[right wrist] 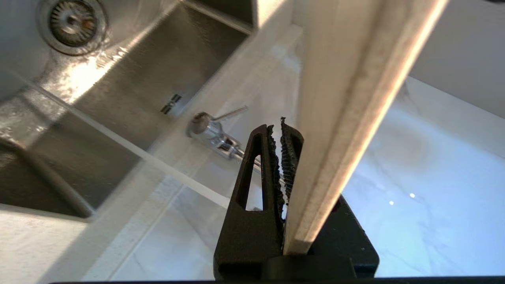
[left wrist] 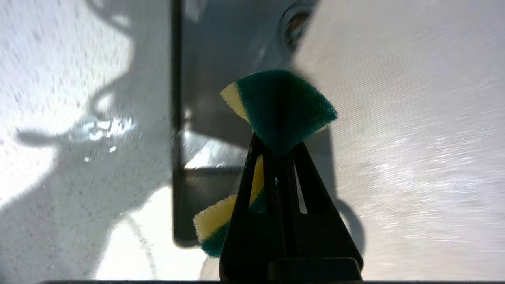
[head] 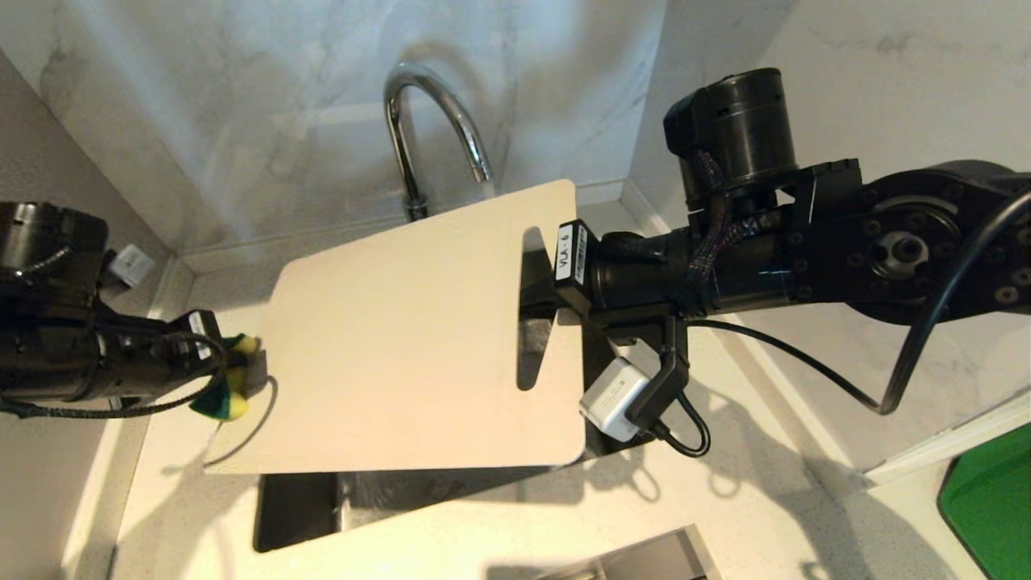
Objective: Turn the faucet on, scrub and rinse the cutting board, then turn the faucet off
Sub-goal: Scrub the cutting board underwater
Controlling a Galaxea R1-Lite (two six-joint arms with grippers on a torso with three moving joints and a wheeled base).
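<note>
The right hand (head: 538, 310) pinches the board (head: 403, 322) at its slot edge and holds it tilted over the sink (right wrist: 130, 79), under the faucet (head: 435, 121). The left hand (head: 242, 366), pressed together on a green-and-yellow sponge (left wrist: 276, 106), hovers at the board's left edge. Water appears to be running in the right wrist view. For a good scrub, the sponge's green face should lie flat on the board and travel in overlapping strokes, with only light pressure. The right grip covers only one edge, so a hard push may twist the board.
</note>
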